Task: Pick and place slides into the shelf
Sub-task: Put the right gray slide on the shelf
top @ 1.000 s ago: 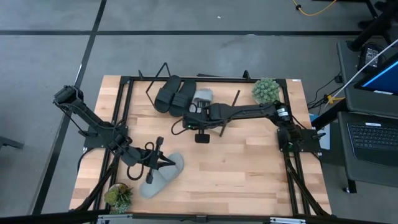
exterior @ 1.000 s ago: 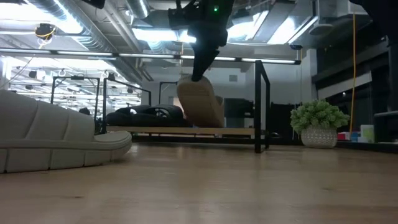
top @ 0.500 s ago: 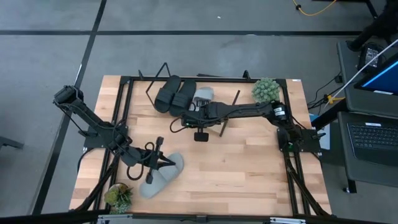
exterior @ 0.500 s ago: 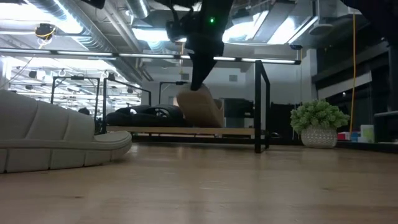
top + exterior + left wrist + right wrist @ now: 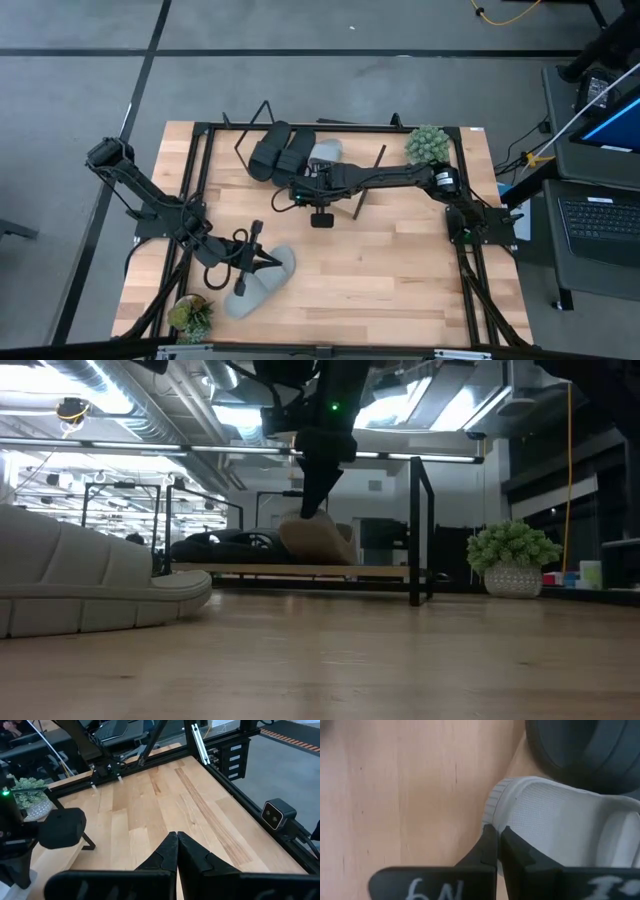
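Two black slides (image 5: 278,150) lie side by side on the light-wood shelf (image 5: 300,571) at the table's far side. My right gripper (image 5: 308,173) is shut on a light grey slide (image 5: 326,154) just right of them, as the right wrist view (image 5: 498,837) also shows. The second grey slide (image 5: 256,284) lies sole-down on the table near the front left and fills the left of the low view (image 5: 80,585). My left gripper (image 5: 262,262) is shut and holds nothing, by that slide's far end; its wrist view (image 5: 176,842) shows only bare table ahead. My right gripper pinches the grey slide's ribbed sole rim (image 5: 492,812) at one end between its two fingers. The fingers come from above, slanting down. The slide hangs tilted below them (image 5: 315,542), its lower end at the shelf board beside a black slide (image 5: 580,750).
A potted plant (image 5: 427,145) stands at the far right corner and another (image 5: 190,316) at the near left corner. Black frame rails (image 5: 330,127) run round the table. The middle and near right of the tabletop (image 5: 400,270) are bare wood.
My right gripper has gone down toward the shelf and a little toward the table's left edge, still shut on the grey slide. The slide's held upper end has sunk toward the board and the slide has tipped from steep to flatter.
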### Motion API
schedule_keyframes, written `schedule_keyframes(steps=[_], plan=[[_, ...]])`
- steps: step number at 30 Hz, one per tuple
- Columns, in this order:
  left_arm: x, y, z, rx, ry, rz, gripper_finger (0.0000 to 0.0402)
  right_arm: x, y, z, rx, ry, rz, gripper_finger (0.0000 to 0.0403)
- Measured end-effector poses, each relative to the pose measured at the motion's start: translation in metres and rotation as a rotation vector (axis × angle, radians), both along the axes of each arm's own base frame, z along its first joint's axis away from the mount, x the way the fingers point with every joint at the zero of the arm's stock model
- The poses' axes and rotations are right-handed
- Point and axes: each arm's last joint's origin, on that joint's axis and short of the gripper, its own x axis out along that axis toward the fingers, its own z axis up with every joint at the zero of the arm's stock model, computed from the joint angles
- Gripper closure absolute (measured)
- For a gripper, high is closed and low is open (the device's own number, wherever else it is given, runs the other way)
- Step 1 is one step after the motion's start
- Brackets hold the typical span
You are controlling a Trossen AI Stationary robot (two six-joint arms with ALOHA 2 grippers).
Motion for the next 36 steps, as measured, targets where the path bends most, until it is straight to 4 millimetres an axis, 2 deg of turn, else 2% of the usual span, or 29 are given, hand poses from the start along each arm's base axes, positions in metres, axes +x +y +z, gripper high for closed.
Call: schedule_keyframes(steps=[7,26,36], plan=[[0.000,0.000,0.000,-0.001,0.001,-0.004,0.0401,0.002,-0.011,-0.006,0.004,0.008,-0.020,0.0395],[0.000,0.000,0.000,-0.001,0.002,-0.005,0.0401,0.010,-0.002,-0.010,0.077,-0.037,0.043,0.0396],[0.000,0.000,0.000,-0.001,0.002,-0.005,0.0402,0.009,-0.004,-0.010,0.026,-0.029,0.025,0.0396]])
